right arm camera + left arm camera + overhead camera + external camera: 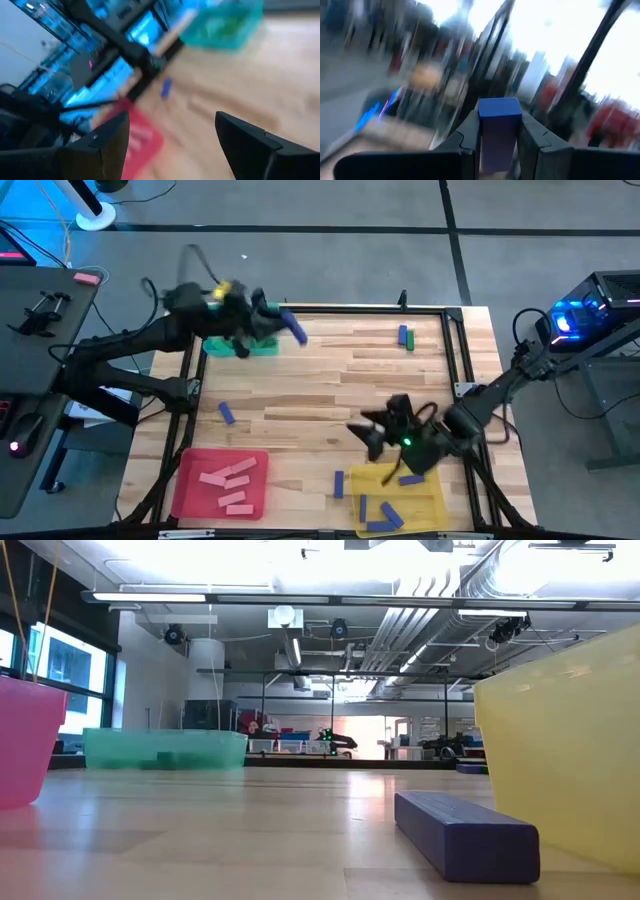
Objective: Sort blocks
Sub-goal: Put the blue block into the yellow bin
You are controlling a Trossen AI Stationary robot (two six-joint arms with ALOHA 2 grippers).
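One blue block sits pinched in the left gripper above the green tray, far from the yellow tray, where the right gripper hovers wide open, empty.

High view: even, fairly dim overhead light, soft shadows under both arms on the pale wooden tabletop; blue LED glow at the left and right edges. Low view: ceiling strip lights blown out to white glare, sheen on the wood, translucent yellow plastic tray backlit, dark purple rectangular block in shade but sharp. Left wrist view: heavy motion blur, background smeared, only the blue rectangular block between the fingers readable. Right wrist view: also motion-smeared, strong blue cast.
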